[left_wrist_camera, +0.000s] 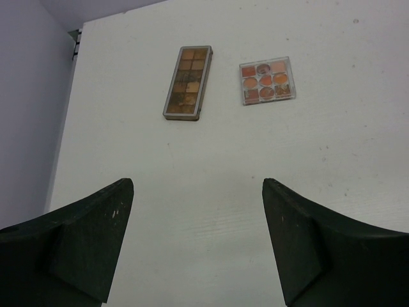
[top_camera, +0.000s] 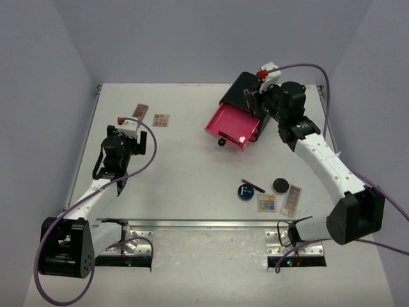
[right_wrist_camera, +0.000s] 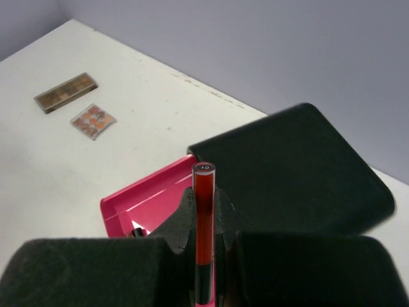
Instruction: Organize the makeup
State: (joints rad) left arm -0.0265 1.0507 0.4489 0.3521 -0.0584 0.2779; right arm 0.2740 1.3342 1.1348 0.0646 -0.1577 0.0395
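Right gripper (right_wrist_camera: pixel 204 220) is clamped tight on a thin red-black lip gloss tube. The tube stands roughly upright between the fingers, red end up. Right below it is the pink drawer (top_camera: pixel 231 125), pulled out of the black box (top_camera: pixel 245 88) near the far right corner of the table (top_camera: pixel 192 160).

Left gripper (left_wrist_camera: pixel 198 236) is spread wide with nothing in it, over the left side of the table. Just ahead of it, toward the far left corner, are a long brown palette (left_wrist_camera: pixel 187 82) and a small square orange palette (left_wrist_camera: pixel 267 81), side by side but not touching.

The rest of the makeup is bunched by the near edge on the right. There's a round blue compact (top_camera: pixel 245 191) with a white F, and a second tube (top_camera: pixel 253 185) lying at its far rim. A round black compact (top_camera: pixel 280 185) sits further right. A square multicoloured palette (top_camera: pixel 266 203) is in front, with a long pinkish palette (top_camera: pixel 291 200) tilted just beside it.
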